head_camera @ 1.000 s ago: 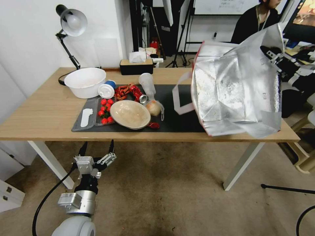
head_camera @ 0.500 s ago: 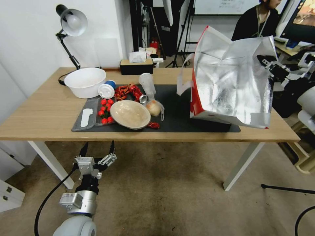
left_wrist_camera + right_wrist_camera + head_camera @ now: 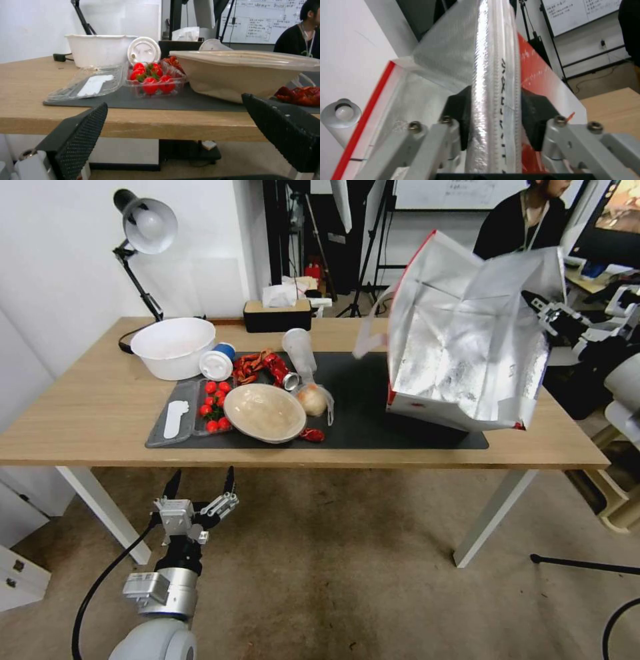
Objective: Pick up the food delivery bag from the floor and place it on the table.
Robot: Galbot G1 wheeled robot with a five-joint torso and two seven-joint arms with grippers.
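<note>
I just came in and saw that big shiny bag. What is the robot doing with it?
The robot's right gripper is letting go of the rim of the food delivery bag, fingers opening around its silver lining. The bag sits tilted at the right end of the table, its bottom on the dark grey mat, mouth turned toward the robot. The left gripper hangs open and empty below the table's front edge. A white bowl and a box of tomatoes sit farther left.

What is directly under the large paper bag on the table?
The bag, being released by the right gripper, sits over the right end of the dark mat and bare table. Whatever lies beneath its base is hidden.
</note>
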